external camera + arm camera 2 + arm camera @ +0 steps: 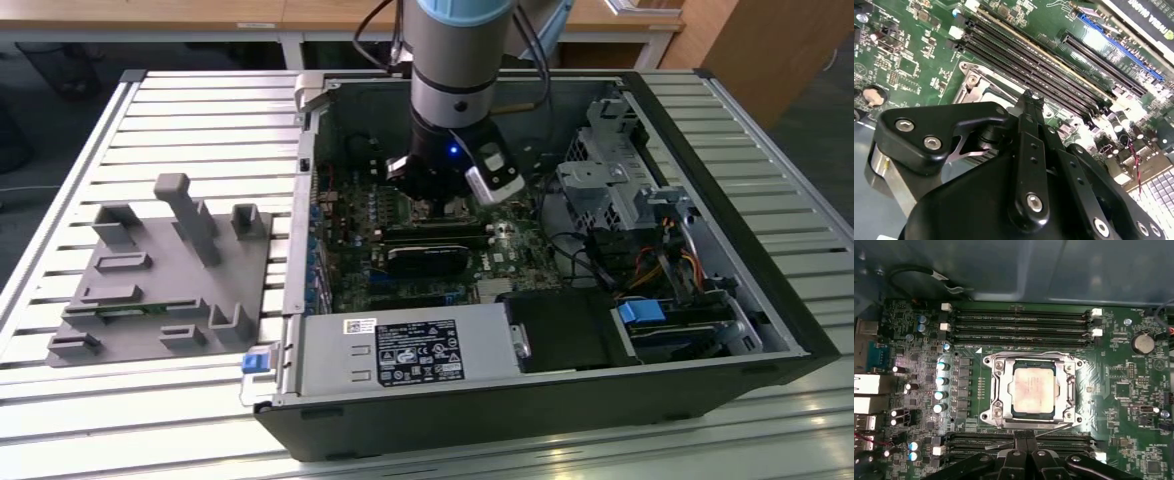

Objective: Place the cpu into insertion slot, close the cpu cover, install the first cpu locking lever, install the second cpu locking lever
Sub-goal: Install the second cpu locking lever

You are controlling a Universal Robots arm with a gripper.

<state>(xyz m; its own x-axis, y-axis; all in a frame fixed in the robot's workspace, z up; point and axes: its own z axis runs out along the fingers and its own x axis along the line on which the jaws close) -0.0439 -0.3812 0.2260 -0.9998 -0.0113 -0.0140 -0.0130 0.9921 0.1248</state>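
The cpu (1033, 388), a silvery square chip, lies flat in the insertion slot (1059, 390) on the green board. The cpu cover (997, 390), a silver frame, lies down around it, and the chip shows through its window. One thin wire locking lever (1029, 353) runs along the cover's far side. Another locking lever (1054, 428) runs along the side by my gripper (1026, 437). The gripper's two black fingertips are shut together just off that edge, with nothing visible between them. In the second wrist view the gripper (1029, 100) hovers beside a corner of the cover (971, 82). The exterior view shows the gripper (447, 205) low inside the open case.
Black memory slots (1019, 322) flank the socket on both sides. A black graphics card (427, 262) lies just in front of the gripper, with the power supply (400, 352) nearer. Drive cages and cables (627, 200) fill the exterior view's right. A grey fixture (167, 270) sits outside the case.
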